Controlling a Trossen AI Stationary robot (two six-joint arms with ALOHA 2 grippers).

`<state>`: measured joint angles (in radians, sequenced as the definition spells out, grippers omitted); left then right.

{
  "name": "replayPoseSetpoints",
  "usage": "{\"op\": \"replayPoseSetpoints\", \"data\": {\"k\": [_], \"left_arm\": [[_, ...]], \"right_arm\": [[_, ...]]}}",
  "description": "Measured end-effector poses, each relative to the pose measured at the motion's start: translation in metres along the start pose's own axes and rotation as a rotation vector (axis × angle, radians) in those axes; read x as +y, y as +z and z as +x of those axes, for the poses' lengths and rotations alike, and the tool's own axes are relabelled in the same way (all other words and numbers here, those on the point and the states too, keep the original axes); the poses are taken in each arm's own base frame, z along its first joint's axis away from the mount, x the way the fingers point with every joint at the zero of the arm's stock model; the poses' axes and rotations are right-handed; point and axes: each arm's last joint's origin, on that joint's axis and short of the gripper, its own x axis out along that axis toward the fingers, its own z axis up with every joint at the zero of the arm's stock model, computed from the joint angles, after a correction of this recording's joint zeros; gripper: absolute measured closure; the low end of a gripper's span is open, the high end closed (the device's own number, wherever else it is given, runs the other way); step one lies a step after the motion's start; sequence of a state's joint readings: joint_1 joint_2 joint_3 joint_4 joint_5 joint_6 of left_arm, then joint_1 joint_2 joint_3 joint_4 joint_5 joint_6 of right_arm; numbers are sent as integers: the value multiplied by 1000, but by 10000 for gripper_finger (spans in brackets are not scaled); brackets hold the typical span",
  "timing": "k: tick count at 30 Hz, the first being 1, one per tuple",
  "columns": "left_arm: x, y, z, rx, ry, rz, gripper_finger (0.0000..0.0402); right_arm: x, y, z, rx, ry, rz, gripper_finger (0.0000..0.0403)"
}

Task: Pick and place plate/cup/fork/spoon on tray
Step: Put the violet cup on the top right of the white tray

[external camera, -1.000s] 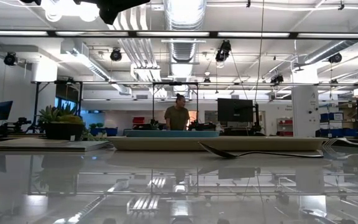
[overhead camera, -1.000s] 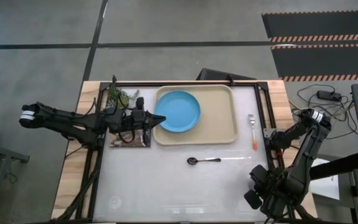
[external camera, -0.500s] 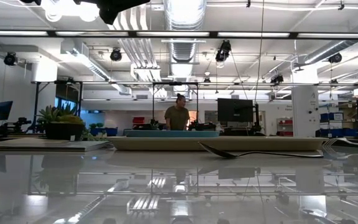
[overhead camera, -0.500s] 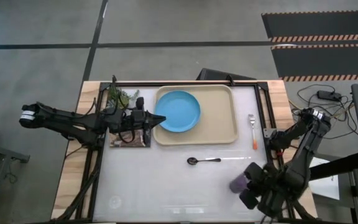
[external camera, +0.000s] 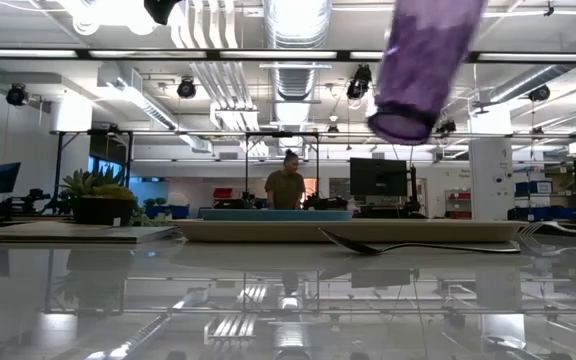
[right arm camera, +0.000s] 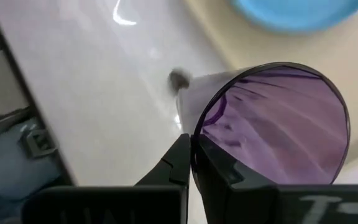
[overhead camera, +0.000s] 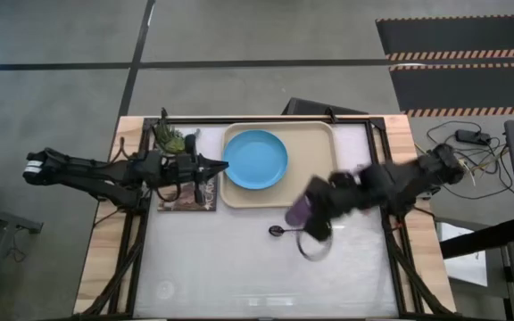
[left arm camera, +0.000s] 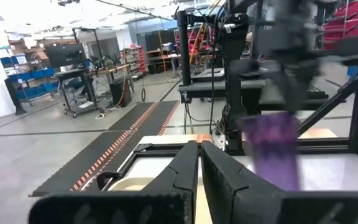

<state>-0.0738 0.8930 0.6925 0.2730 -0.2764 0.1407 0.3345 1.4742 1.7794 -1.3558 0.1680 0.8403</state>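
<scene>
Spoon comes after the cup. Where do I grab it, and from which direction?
Judging by the high view, take the spoon from straight above, mid-handle, fingers closing across its width. It lies flat on the table in front of the tray, bowl toward the left arm's side, handle passing under the cup held by the right gripper. The thin handle offers little height.

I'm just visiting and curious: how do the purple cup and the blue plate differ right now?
The cup is a small, see-through purple tumbler; the plate is wide, flat, solid light blue and much larger. The cup is up in the air, tilted, with the right gripper's fingers pinching its rim; the plate lies flat on the tray with nothing holding it. Both are round tableware.
</scene>
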Motion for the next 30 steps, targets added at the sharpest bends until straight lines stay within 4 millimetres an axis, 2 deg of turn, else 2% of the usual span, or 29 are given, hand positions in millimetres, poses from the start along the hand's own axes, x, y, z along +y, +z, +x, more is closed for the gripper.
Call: {"op": "replayPoseSetpoints", "data": {"k": [3,7,12,16,23,26,30], "left_arm": [[1,-4,-6,3,0,-2,398],[4,-5,-15,-20,3,-9,398],[6,-2,-21,-42,5,-17,398],[5,-4,-20,-33,4,-15,398],[4,-5,-18,-24,3,-10,398],[5,-5,-19,-26,3,-11,398],[5,-5,-19,-26,3,-11,398]], "right_arm": [[-30,31,0,-23,-21,-27,394],[-75,63,4,-40,-89,-36,394],[-130,89,14,-17,-196,-57,394],[-164,108,33,39,-261,-79,394],[-207,132,90,206,-316,-101,394],[-220,139,104,231,-334,-83,394],[-233,147,111,214,-352,-51,394]]}}
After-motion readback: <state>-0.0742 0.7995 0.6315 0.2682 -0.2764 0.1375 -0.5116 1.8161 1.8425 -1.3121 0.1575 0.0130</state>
